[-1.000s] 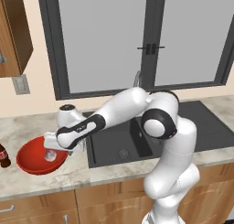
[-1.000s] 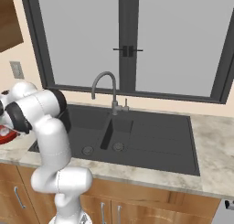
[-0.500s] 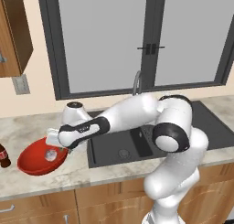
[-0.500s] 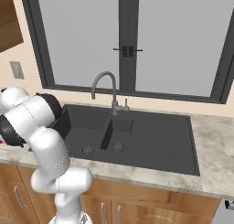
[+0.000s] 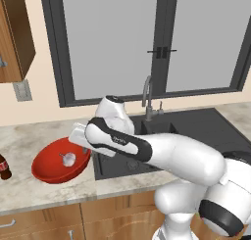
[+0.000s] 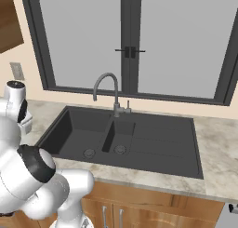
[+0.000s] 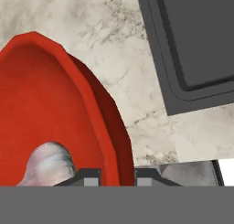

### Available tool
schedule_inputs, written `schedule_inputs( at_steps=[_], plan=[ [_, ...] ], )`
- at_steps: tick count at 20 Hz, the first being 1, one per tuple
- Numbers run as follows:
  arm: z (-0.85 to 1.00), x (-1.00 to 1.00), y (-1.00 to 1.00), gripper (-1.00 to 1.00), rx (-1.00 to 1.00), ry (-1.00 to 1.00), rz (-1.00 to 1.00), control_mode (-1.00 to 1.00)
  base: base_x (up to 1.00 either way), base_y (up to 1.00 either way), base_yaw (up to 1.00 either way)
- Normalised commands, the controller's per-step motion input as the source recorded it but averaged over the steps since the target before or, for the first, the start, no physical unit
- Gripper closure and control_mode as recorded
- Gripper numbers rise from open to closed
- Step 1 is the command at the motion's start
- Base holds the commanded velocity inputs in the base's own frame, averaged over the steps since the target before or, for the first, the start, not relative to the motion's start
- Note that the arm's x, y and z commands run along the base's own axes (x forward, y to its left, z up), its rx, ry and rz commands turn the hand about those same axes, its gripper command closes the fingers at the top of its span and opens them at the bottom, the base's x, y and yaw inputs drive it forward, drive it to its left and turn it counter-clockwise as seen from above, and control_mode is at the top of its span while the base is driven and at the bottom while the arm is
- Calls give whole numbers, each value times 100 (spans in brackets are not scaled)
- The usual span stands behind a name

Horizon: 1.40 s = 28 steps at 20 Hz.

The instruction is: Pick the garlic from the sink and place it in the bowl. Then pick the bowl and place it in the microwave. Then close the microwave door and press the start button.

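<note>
Two dark finger tips rise at the bottom centre of the hand view, one on each side of the red bowl [image 7: 55,104]'s near rim. The gripper [image 7: 117,176] is set astride that rim with a narrow gap between the tips; the pads already press on the rim.

The garlic [image 7: 50,166] lies inside the bowl, at the lower left of the hand view, just left of the left tip. In the left base view the garlic [image 5: 68,158] sits near the middle of the bowl [image 5: 51,170], which is held tilted over the marbled counter [image 5: 29,136] at the left of the frame, just beside the dark sink [image 5: 196,131].

The relation that matters for the coming move: the rim runs up and away between the jaws, along the view's vertical, so the tips close across its thin wall, not along it. The bowl's body spreads left of the jaws; the sink [image 7: 192,40] lies upper right. Judging from this, the garlic step is done and lifting the bowl is the step in hand.

A dark bottle [image 5: 4,168] stands at the left edge of the left base view; its label is too small to read. No other writing is legible.
</note>
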Motion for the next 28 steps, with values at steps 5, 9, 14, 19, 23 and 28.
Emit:
schedule_inputs(
  at_steps=[5, 9, 14, 19, 23, 28],
  plan=[
    [100, -46, -56, 100, 0, -3, -9, -100, 0, 0, 0],
    [100, -39, -56, 100, 0, 0, -15, -100, 0, 0, 0],
    [84, -19, -49, 100, 0, 0, -24, -100, 0, 0, 0],
    [66, -3, -7, 100, 0, 0, -20, -100, 0, 0, 0],
    [69, -38, -25, 100, 0, 1, -19, -100, 0, 0, 0],
    [35, -38, -59, 100, 4, 0, -28, -100, 0, 0, 0]
  ],
)
